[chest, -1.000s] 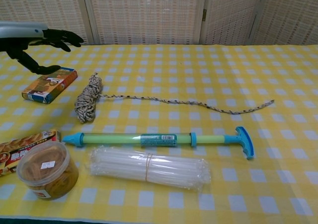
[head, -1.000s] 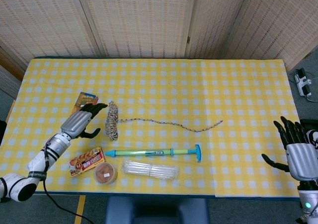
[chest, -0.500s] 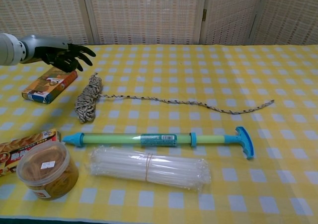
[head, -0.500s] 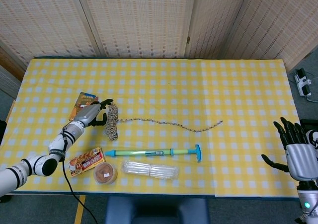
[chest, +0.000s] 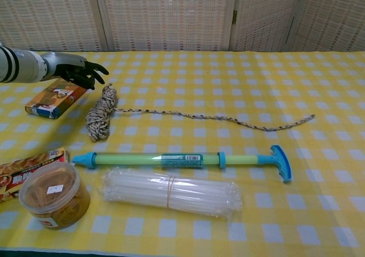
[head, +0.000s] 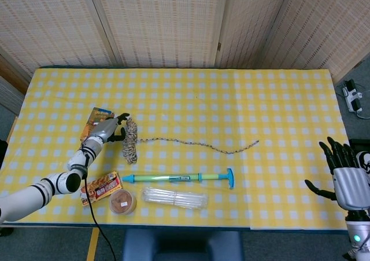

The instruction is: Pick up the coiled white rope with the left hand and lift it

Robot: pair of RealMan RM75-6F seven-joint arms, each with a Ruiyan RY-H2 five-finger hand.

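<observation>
Altogether, six loose things are counted on the yellow-and-white checked tablecloth (head: 277, 93), most of them gathered toward the left. Furthest left, one flat orange printed box (chest: 57, 97) is seen, and just in front of it along the near edge one red snack packet (chest: 25, 171) and one round clear plastic tub with a brown filling (chest: 54, 195), the tub touching the packet. The left hand (chest: 77, 73) is held low over the far end of the orange box, its dark fingers (head: 119, 120) spread and lightly curled toward the coil with nothing gripped; whether the fingertips touch the rope cannot be told. Just beside that hand, the one coiled white rope (chest: 101, 114) lies flat on the cloth, its loose speckled tail (chest: 228, 119) trailing well to the right. Nearer the front, one green and blue hand pump with a T-handle (chest: 188, 159) is laid lengthwise, and one clear bundle of white plastic straws (chest: 171, 193) lies just in front of it. At the far right, off the table's edge, the right hand (head: 346, 179) is held upright with fingers apart, holding nothing.
</observation>
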